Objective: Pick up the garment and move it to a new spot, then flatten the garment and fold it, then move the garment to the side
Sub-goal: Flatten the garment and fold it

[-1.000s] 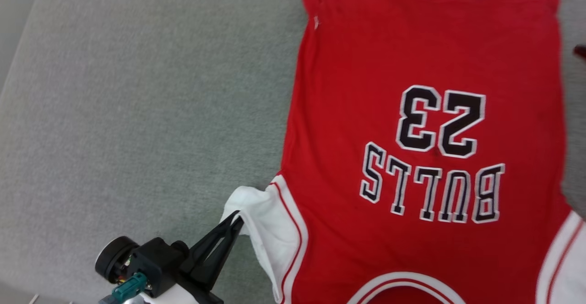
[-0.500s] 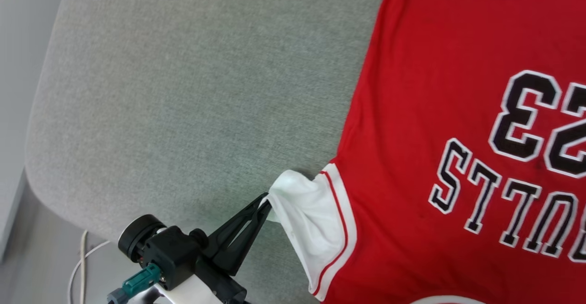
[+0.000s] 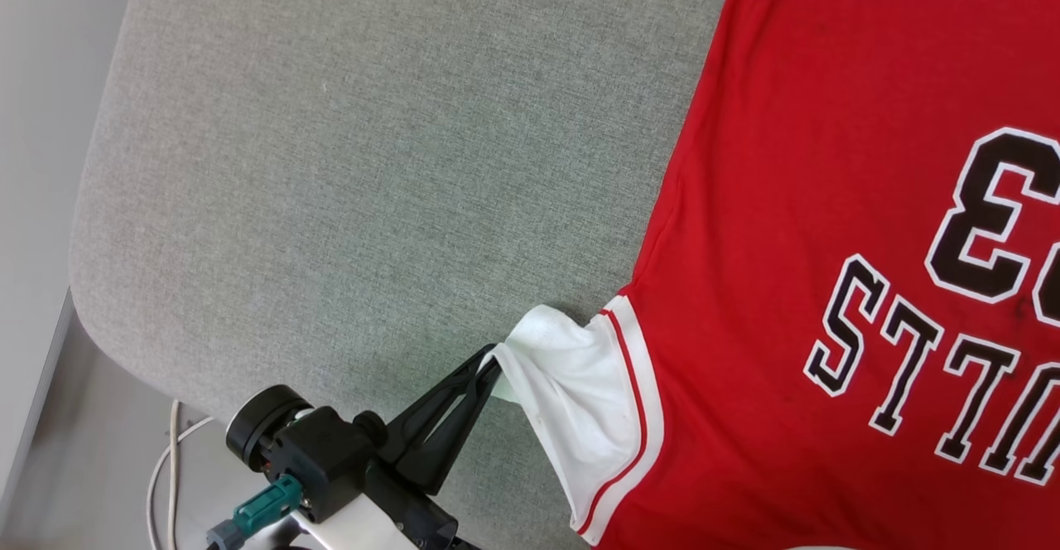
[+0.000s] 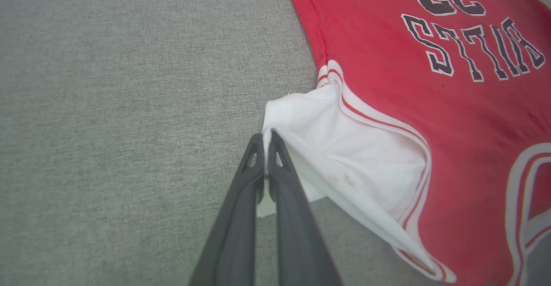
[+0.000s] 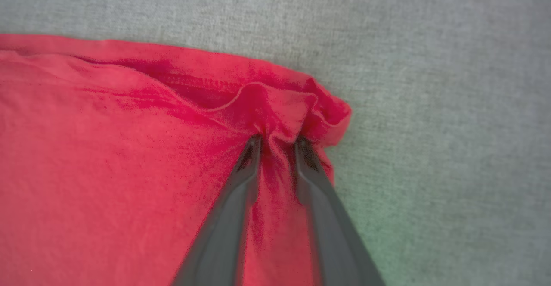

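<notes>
Garment (image 3: 828, 202) lies spread on grey fabric surface (image 3: 373, 161).

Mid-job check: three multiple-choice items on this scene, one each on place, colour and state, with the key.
1. The right gripper sits at: A) the garment's red corner B) its neckline C) its chest number
2. The chest lettering is: A) gold B) black, outlined white C) blue
3. The left gripper is: A) open B) shut on nothing C) shut on the white sleeve
Key: 1 A: red cloth bunched in its grip, grey surface beside; 2 B: plain in the head view; 3 C: it pinches the sleeve edge.
</notes>
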Motion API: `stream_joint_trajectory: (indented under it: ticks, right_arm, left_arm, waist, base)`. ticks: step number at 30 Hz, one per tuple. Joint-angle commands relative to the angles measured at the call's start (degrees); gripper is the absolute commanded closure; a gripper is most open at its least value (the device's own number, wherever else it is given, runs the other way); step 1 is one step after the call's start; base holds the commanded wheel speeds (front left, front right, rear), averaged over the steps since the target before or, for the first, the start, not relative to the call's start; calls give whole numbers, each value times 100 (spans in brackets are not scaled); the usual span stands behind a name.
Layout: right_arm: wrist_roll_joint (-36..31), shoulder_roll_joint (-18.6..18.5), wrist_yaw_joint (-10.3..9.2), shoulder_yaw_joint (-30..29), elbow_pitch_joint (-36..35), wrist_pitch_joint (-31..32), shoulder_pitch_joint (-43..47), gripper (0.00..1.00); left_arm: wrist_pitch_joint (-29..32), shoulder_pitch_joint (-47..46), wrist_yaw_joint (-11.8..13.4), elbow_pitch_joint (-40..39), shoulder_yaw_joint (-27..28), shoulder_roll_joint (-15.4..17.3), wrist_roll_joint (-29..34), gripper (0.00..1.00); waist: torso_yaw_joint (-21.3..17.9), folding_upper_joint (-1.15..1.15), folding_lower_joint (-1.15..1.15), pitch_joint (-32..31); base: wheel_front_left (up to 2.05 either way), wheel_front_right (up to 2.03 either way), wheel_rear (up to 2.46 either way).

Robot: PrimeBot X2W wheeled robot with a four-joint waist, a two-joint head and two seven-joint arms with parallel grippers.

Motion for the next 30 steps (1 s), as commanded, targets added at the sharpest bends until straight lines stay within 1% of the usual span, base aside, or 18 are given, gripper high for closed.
stream_joint_trajectory:
  ticks: [1,7,13,17,25,30]
  right_arm:
    - [6,179,-2,19,313,189,540,100]
    - [94,177,-2,-12,311,107,754,100]
    - [269,246,-2,43,305,-39,1291,100]
    - [522,312,-2,169,264,-173,1855,100]
    - [1299,60,-2,708,65,-528,3145,100]
    - [1761,13,-2,721,-220,-711,3978,100]
  left_arm:
    - [-12,-96,9,3,21,-27,-31,100]
    - [16,-110,60,54,48,14,0,100]
    - [77,-54,130,120,113,119,-41,100]
    - [125,50,180,196,174,202,-95,100]
    - [102,403,356,402,297,330,-247,100]
    - [52,631,455,541,332,311,-354,100]
  waist:
    - [-17,0,1,-20]
    - [-218,0,1,-306]
    - [-590,0,1,-815]
    - [-892,0,1,-1264]
    - [-1498,0,1,-2133]
    - [-1813,0,1,-2567]
  base:
    - [0,0,0]
    - [0,0,0]
    - [0,0,0]
    - [0,0,0]
    - [0,0,0]
    - [0,0,0]
